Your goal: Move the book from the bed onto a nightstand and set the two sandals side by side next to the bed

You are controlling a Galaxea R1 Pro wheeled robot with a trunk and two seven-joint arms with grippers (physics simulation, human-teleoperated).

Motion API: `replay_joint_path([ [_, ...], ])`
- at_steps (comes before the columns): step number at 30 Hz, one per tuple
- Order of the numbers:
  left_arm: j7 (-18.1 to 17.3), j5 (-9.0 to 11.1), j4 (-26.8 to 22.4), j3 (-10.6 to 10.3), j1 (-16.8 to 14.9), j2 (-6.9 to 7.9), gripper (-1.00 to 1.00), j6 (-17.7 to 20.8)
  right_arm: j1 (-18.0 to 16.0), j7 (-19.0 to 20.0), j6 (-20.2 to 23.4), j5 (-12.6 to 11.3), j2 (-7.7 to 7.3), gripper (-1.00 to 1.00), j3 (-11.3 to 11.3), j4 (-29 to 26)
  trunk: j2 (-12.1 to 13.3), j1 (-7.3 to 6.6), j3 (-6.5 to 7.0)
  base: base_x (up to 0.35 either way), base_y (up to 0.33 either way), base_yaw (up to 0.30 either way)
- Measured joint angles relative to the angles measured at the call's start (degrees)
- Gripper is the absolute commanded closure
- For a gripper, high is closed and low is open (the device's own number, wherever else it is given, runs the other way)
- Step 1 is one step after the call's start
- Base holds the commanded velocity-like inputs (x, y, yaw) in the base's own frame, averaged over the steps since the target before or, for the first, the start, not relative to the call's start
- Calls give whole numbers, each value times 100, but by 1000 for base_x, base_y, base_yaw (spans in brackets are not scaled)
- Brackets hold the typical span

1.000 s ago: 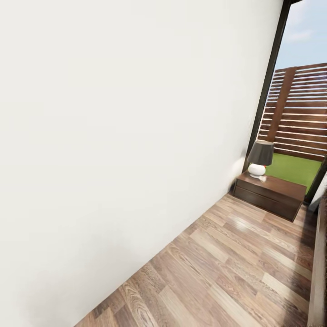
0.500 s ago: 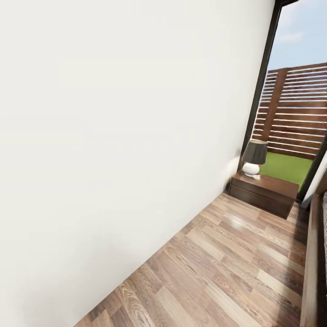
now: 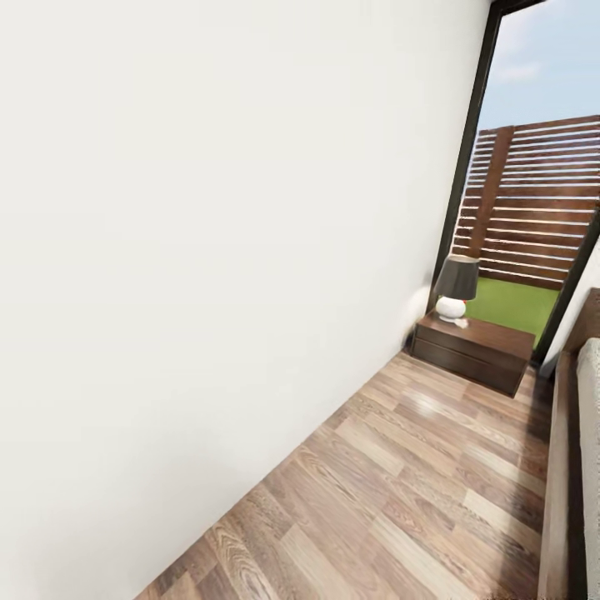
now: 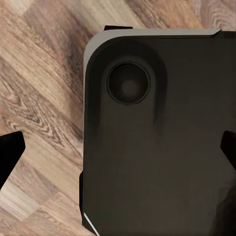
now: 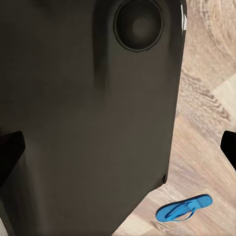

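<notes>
A dark reddish-brown nightstand (image 3: 471,350) stands against the white wall at the far end of the wood floor. The bed (image 3: 557,467) shows as a strip of dark frame and off-white mattress along the head view's right edge. One blue sandal (image 5: 184,208) lies flat on the floor beside my dark base, seen in the right wrist view. The book is out of view. My left gripper (image 4: 118,150) and right gripper (image 5: 119,146) both hang open over the base, fingertips wide apart, nothing between them.
A lamp (image 3: 455,287) with a dark shade and white base sits on the nightstand's left part. A long white wall (image 3: 208,250) runs close on the left. Behind the nightstand a glass door (image 3: 533,208) looks onto grass and a slatted fence. Floor planks (image 3: 417,483) stretch ahead between wall and bed.
The head camera has turned to the right: the nightstand and lamp sit further left in the picture and more of the bed shows. Nothing in the room has moved.
</notes>
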Motion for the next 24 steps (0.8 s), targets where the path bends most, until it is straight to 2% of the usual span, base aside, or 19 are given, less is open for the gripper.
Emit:
replay_joint_path([
  [24, 0, 0, 2, 5, 0, 0, -100, 0, 0, 0, 0, -1, 1, -100, 0, 4, 0, 0, 0, 0, 0, -86],
])
